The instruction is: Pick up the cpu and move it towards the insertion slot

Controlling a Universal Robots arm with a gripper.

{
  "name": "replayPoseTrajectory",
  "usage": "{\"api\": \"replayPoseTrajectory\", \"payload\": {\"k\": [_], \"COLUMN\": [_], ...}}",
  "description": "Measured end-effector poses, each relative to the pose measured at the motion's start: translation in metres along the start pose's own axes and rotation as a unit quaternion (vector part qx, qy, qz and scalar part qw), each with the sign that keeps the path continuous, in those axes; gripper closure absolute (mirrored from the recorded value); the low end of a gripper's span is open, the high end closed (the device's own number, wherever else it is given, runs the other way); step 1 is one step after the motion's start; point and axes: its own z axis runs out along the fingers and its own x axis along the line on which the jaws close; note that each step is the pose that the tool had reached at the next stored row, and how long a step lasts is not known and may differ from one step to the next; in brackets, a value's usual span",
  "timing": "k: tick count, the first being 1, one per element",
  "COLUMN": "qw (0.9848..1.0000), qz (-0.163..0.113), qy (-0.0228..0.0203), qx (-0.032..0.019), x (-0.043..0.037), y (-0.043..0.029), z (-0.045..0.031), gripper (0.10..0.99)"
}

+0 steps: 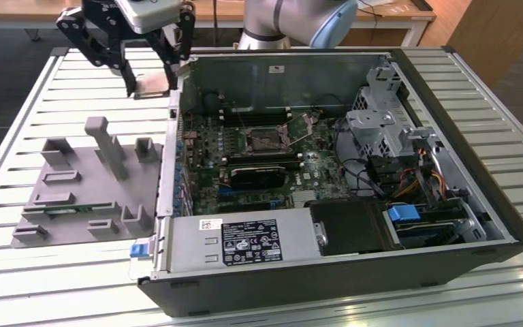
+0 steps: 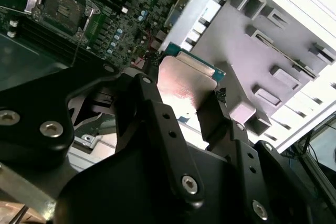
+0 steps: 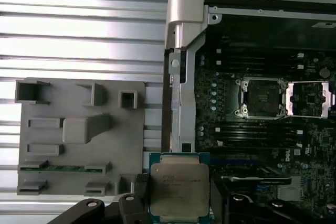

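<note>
Pickup looks done: the gripper (image 3: pixel 179 203) is clamped on the cpu (image 3: pixel 179 186), one finger (image 2: pixel 218 114) pressed to each side edge, and the chip rides clear of the grey tray (image 3: pixel 79 129) (silvery lid toward the first wrist camera, green rim showing). In the exterior view the gripper (image 1: pixel 157 85) hangs high near the case wall (image 1: pixel 175 136), by its far corner on that view's left. The slot (image 3: pixel 262 97), bracket swung open beside it, sits well apart from the chip on the board (image 3: pixel 247 145), so I judge most of the carry still remains.
</note>
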Motion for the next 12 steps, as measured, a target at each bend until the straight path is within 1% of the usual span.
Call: {"api": "replayPoseTrajectory", "payload": {"k": [12], "qw": [1.0], "qz": [0.0], "qy": [0.0001], "qx": [0.0], "x": [-0.0343], "y": [-0.0006], "z": [0.0017], "gripper": [0.549]}}
